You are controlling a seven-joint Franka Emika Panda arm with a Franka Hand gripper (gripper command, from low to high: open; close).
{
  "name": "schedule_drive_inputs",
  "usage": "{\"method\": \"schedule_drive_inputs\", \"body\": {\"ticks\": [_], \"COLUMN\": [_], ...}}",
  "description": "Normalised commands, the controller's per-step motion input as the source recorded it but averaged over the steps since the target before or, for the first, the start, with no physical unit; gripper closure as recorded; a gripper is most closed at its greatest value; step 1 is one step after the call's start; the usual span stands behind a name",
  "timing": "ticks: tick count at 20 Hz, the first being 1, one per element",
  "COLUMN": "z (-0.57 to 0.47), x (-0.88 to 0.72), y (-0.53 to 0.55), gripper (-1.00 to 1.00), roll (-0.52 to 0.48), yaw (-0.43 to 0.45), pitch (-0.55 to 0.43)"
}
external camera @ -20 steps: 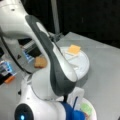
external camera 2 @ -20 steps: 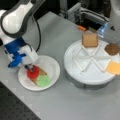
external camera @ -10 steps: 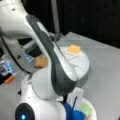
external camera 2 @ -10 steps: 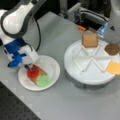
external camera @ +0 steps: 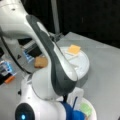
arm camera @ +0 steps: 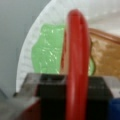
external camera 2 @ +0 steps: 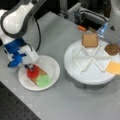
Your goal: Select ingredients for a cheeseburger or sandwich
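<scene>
In a front view my gripper (external camera 2: 29, 66) is down at the left side of the small white paper plate (external camera 2: 53, 66). It is shut on the red disc (external camera 2: 32, 71), which the wrist view shows edge-on as the red disc (arm camera: 75, 50) between the dark fingers (arm camera: 50, 92). Under it lie a green disc (external camera 2: 43, 80) and a tan toast square (external camera 2: 42, 72) on the plate. In the wrist view the green disc (arm camera: 47, 53) and toast (arm camera: 106, 60) lie just below the red one.
A large white divided tray (external camera 2: 75, 72) stands on a front view's right, holding a toast square (external camera 2: 89, 40), a dark brown patty (external camera 2: 112, 49) and a cheese square (external camera 2: 114, 67). My arm (external camera: 50, 57) blocks much of a front view; the cheese (external camera: 74, 49) shows behind it.
</scene>
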Motion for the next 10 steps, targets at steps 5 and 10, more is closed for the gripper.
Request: {"method": "schedule_drive_inputs", "body": {"ticks": [5, 10], "z": [0.01, -0.01], "x": [-0.04, -0.09], "y": [0.12, 0.15], "gripper": [-1.00, -1.00], "roll": [-0.100, -0.127], "yaw": [0.016, -0.006], "pitch": [-0.010, -0.050]}}
